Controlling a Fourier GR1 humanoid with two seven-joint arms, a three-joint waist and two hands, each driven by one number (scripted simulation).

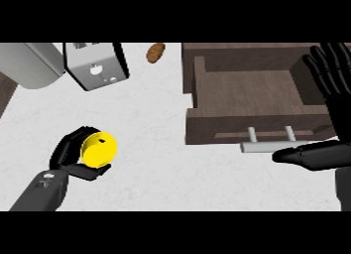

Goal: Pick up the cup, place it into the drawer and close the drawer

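Note:
My left hand [70, 154] is at the lower left, fingers and thumb curled round a yellow cup [98, 149] whose round face points toward the view. The dark wooden drawer [252, 121] stands open at the upper right, its inside bare and its silver handle [270, 145] at the front. My right hand [338, 111] is held upright with straight fingers over the drawer's right side, its thumb [303, 155] stretched left near the handle. The cup is well left of the drawer.
A grey toaster [96, 64] stands at the back left beside a large grey rounded appliance [28, 64]. A brown bread roll [155, 52] lies at the back near the drawer cabinet. White counter [149, 124] spreads between the cup and the drawer.

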